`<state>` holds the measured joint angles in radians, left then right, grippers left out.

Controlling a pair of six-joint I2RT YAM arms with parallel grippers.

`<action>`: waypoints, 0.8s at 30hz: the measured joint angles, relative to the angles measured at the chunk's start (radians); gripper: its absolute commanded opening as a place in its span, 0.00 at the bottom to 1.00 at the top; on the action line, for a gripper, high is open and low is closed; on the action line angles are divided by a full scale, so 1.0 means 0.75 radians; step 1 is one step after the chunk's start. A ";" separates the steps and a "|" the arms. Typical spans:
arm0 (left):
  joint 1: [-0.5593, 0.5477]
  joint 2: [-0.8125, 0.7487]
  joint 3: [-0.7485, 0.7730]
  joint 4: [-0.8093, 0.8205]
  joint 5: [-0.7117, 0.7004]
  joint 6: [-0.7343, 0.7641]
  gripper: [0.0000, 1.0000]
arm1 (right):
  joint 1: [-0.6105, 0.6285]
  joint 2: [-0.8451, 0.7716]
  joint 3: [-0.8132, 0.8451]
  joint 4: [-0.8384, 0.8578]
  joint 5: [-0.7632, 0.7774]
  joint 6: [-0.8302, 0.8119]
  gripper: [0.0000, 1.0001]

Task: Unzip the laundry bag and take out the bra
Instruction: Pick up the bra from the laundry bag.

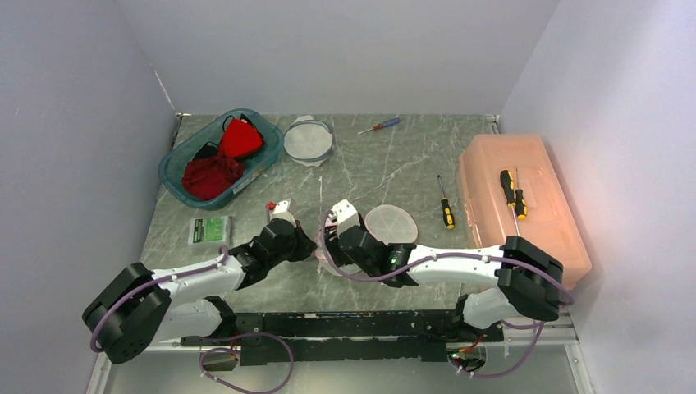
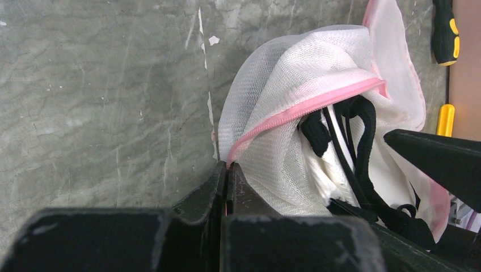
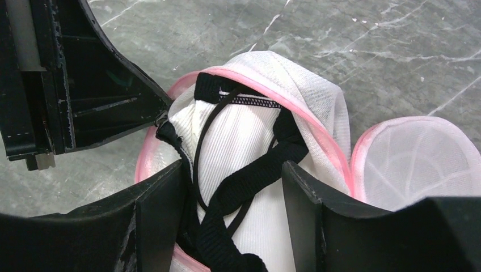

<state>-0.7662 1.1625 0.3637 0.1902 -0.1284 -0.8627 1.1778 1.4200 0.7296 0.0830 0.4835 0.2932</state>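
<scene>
Left gripper [image 2: 227, 170]: jaws fully closed, pinching the pink zip edge of the laundry bag [image 3: 317, 96] at the mouth rim. It acts as the anchor.

Right gripper [image 3: 232, 187]: jaws partway apart, astride the bra [image 3: 244, 136]. White ribbed fabric and black straps fill the gap, and the pads sit either side of it, not yet squeezing. I read this as jaws placed around the bra, not empty open jaws.

Key relation: the bra is directly between the right jaws and partly out of the unzipped mouth. In the right wrist view its long axis runs 6 to 12 o'clock. The bag mouth wraps it from 9 over the top to 3 o'clock. The right arm is the one at the bra; the left holds only the bag. From above, the bag lies at 3 o'clock of the left wrist and 9 o'clock of the right, between the two.

Zip looks undone, so what is left is extraction. The pull probably goes away from the left pinch. A strap could snag on the zip edge.

The bag's round mesh flap [image 1: 391, 223] lies flat on the table [image 1: 369, 164], at 2 o'clock of the right gripper.

Farther out:
- Green packet [image 1: 211, 229] at 9 o'clock.
- Yellow-handled screwdriver [image 1: 446, 209] at 2 o'clock.
- Orange box [image 1: 550, 238] at 3 o'clock.
- Teal basket [image 1: 176, 168] with red garments at 11 o'clock.
- A second round mesh bag [image 1: 308, 139] at 12 o'clock.
</scene>
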 measured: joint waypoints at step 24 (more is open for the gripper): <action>0.000 0.017 0.000 0.009 0.001 0.000 0.03 | -0.092 0.025 -0.007 0.039 -0.229 -0.002 0.31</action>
<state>-0.7662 1.1755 0.3637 0.1970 -0.1280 -0.8627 1.1088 1.4391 0.7246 0.1120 0.3115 0.2920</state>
